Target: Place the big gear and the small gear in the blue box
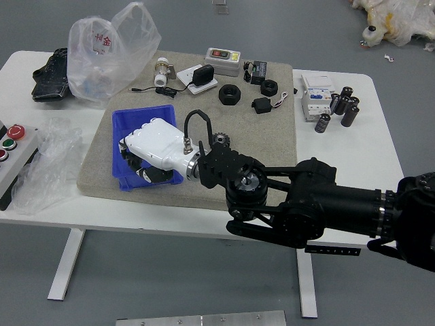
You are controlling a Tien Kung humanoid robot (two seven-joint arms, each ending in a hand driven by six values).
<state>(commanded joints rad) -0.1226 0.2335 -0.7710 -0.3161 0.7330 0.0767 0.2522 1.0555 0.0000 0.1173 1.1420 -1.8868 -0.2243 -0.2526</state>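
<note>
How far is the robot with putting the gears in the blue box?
No gear is visibly in the blue box yet; the right hand over it blocks much of the view. I can't tell if the hand holds one. One gear on the mat is left to do.

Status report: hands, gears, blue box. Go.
Right hand over blue box, any load hidden. Left hand out of view. One dark gear on mat, right arm partly blocking view.

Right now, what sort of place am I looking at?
Probably a robotics lab or workshop: the robot's right hand is at a blue box, with a red push button and a black power adapter nearby.
</note>
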